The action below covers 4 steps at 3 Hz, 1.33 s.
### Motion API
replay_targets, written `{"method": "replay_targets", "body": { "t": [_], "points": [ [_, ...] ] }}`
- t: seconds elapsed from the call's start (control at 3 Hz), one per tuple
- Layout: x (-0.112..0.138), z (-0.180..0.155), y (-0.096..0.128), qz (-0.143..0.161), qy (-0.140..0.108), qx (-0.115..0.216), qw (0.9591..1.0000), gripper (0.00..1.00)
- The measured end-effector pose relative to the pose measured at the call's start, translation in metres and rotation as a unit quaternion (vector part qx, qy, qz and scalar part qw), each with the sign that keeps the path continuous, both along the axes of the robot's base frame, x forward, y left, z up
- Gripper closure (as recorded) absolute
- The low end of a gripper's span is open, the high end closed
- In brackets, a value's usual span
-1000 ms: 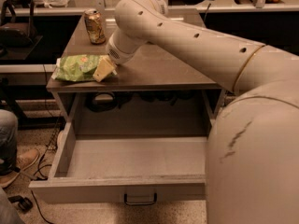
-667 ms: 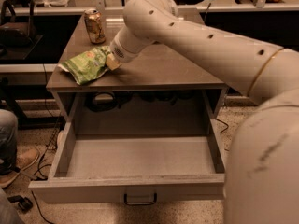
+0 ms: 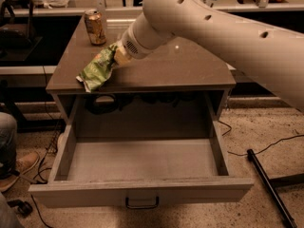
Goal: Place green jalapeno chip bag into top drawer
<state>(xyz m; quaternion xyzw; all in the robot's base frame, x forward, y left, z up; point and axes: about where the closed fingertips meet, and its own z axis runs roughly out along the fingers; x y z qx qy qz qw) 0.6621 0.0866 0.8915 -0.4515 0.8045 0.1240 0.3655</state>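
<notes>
The green jalapeno chip bag hangs tilted over the left part of the cabinet top, its upper end held in my gripper. The bag's lower end is at or just above the surface near the front edge. The gripper is shut on the bag, with my large white arm reaching in from the upper right. The top drawer is pulled fully open below the cabinet top. Its inside is bare, and its front panel carries a small dark handle.
A gold-brown drink can stands upright at the back left of the cabinet top. A person's leg and shoe are at the left edge. A dark rod and cables lie on the floor at right.
The gripper has lifted the bag's upper end and carried it right and forward, toward the cabinet's front edge. The arm has swung higher in the view.
</notes>
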Motion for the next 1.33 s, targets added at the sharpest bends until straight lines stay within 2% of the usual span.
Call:
{"method": "replay_targets", "body": {
  "t": [0.33,0.67,1.0,1.33],
  "points": [
    [-0.053,0.015,-0.026,-0.029,0.013,0.013,0.9994,1.00],
    [-0.119,0.005,-0.049,-0.056,0.054,0.030,0.9965,1.00],
    [-0.160,-0.031,-0.044,-0.040,0.113,0.056,0.9913,1.00],
    [-0.169,-0.089,-0.020,0.007,0.163,0.084,0.9831,1.00]
  ]
}}
